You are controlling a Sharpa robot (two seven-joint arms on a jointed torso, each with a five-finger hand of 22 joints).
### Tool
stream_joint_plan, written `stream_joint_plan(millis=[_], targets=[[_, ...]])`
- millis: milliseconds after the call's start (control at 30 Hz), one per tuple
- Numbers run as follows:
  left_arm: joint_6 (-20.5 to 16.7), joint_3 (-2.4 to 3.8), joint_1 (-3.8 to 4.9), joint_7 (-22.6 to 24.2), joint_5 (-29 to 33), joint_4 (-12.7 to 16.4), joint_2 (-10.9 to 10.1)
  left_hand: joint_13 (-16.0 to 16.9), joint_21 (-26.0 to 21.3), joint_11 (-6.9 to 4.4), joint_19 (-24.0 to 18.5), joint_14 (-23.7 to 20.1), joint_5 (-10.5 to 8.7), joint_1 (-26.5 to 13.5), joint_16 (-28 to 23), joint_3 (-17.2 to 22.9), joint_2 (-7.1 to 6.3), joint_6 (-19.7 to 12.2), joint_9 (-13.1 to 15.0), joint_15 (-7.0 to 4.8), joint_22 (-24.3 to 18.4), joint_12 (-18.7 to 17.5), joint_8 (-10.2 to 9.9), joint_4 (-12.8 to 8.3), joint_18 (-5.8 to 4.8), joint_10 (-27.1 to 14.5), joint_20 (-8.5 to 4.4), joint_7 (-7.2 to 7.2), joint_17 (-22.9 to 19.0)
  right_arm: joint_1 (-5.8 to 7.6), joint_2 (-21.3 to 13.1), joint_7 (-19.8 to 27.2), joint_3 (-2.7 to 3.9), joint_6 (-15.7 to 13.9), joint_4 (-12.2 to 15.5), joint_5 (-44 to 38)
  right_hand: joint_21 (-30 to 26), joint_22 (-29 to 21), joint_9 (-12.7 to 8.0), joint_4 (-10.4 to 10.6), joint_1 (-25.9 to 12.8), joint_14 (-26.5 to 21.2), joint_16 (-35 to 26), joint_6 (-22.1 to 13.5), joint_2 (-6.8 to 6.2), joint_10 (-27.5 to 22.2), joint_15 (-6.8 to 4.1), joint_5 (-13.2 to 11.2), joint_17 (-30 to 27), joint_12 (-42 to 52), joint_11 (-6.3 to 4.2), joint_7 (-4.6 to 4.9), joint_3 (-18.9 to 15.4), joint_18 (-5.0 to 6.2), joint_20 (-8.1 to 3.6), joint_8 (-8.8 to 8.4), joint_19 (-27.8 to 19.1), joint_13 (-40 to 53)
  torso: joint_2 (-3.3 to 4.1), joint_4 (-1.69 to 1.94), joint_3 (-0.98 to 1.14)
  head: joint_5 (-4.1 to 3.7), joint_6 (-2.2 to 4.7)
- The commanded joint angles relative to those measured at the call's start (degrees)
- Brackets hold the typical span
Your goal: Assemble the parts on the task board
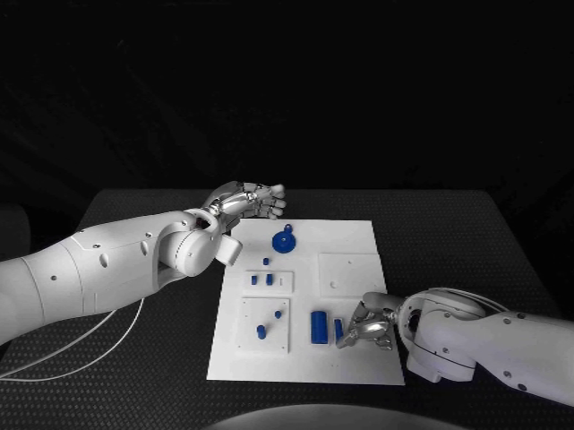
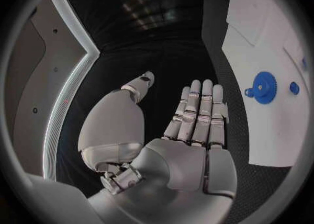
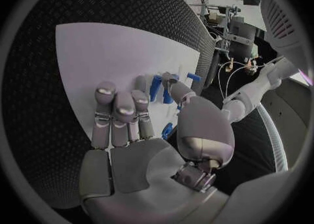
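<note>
Right hand beside blue bar (fingers apart).

The head view looks down from high above the near edge of the bench, with the whole task board at its middle. The left wrist view sits close behind the left hand, facing along the palm; the task board lies at about 2 o'clock. The right wrist view sits close behind the right hand, facing the task board at about 11 o'clock. All three views share the board.
</note>
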Motion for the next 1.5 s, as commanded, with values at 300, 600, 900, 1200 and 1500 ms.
stream_joint_plan(millis=[300,600,900,1200,1500], targets=[[0.74,0.03,0.04,0.32,-0.14,0.12,0.09,-0.09,-0.32,0.02,0.16,0.32,-0.14,0.37,-0.23,-0.37,0.08,-0.17,-0.09,0.04,0.1,0.13,0.36,0.16,0.52,0.5,0.34,0.9,0.11,-0.43,0.87,-0.89,-0.08,-0.75,-0.66,-5.27,-0.09,0.58,-0.08,-3.78,4.05,0.0,-0.07,0.81,6.56,0.78,-0.45,-0.31,0.04,-0.02,-0.43,-0.17,4.78,2.54,0.2,-0.34,-0.55,0.38,-0.01,-0.02,-0.02,0.1,-0.38],[0.77,0.03,0.04,0.27,-0.14,0.15,0.07,-0.15,-0.37,-0.01,0.19,0.34,-0.14,0.38,-0.29,-0.46,0.3,-0.17,-0.11,0.04,0.12,0.15,0.37,0.27,0.53,0.57,0.35,0.9,0.16,-0.48,1.0,-0.4,-0.08,-1.99,-0.69,-4.05,0.14,0.67,-0.03,-4.28,2.4,0.07,0.02,1.26,6.76,1.61,-0.41,-0.34,0.01,0.57,-0.43,-0.18,4.92,2.52,0.63,-0.24,-0.38,0.94,-0.02,0.0,-0.03,0.06,-0.41],[0.81,0.03,0.04,0.16,-0.14,0.14,0.03,-0.29,-0.48,0.0,0.21,0.37,-0.14,0.2,-0.41,-0.73,0.62,-0.23,-0.16,0.05,0.16,0.14,0.35,0.55,0.54,0.62,0.36,0.92,0.24,-0.48,0.8,-0.12,-0.08,-1.5,-0.76,-1.32,0.22,0.61,-0.13,-2.56,-2.63,0.12,0.09,1.43,3.24,1.8,-0.44,-0.31,-0.03,0.48,-0.43,-0.17,2.2,2.54,0.75,-0.37,-0.15,0.98,0.02,-0.02,-0.02,0.14,-0.33],[0.84,0.03,0.04,0.11,-0.14,0.11,0.05,-0.37,-0.55,0.02,0.21,0.38,-0.14,0.16,-0.48,-0.87,0.77,-0.27,-0.19,0.05,0.17,0.12,0.34,0.68,0.55,0.63,0.36,0.93,0.29,-0.48,0.29,-0.23,-0.08,-1.16,-0.95,-1.34,0.05,0.4,-0.18,-0.54,-3.33,0.15,0.07,1.47,1.03,1.82,-0.66,-0.3,-0.11,0.26,-0.61,-0.33,2.78,2.54,0.19,-0.52,0.06,0.96,-0.02,-0.03,0.01,0.19,-0.25],[0.61,0.03,0.04,0.31,-0.13,-0.56,0.05,-0.4,-0.57,0.02,0.22,0.4,-0.14,0.2,-0.51,-0.93,0.82,-0.28,-0.2,0.05,0.18,0.12,0.33,0.69,0.56,0.64,0.35,0.93,0.31,-0.31,-1.96,4.25,0.0,-1.94,-1.18,4.0,-0.16,0.26,-0.32,0.97,-3.34,0.1,-0.11,0.9,-2.43,0.9,-0.57,-0.27,-0.26,-0.82,-0.41,-0.14,3.52,2.54,0.15,-0.94,0.04,0.27,-0.09,-0.09,0.01,-0.04,0.25]])
